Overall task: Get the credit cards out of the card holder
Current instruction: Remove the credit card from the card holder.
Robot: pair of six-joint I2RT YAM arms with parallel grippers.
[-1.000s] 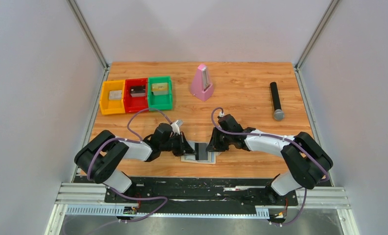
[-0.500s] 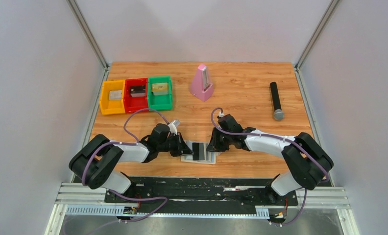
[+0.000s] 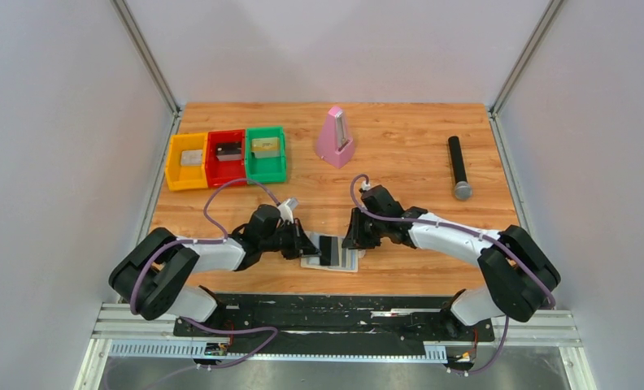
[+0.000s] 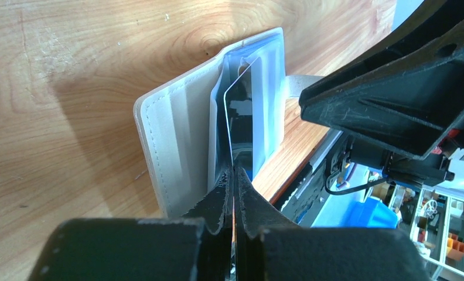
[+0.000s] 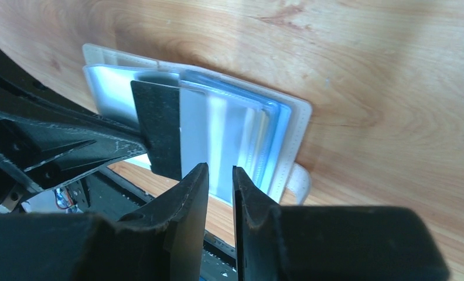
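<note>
Left wrist: left gripper [image 4: 234, 174] clamped on dark card [image 4: 241, 126], partly out of card holder [image 4: 171, 137] at the table [image 4: 71, 88] near edge. Right gripper [image 5: 220, 178] jaws narrow, empty, over holder. Next: slide card clear.

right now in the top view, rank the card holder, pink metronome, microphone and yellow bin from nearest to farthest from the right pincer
1. card holder: just below and left of the right pincer, at the near edge.
2. pink metronome: towards the back, mid-table.
3. microphone: back right.
4. yellow bin: back left, farthest.
</note>
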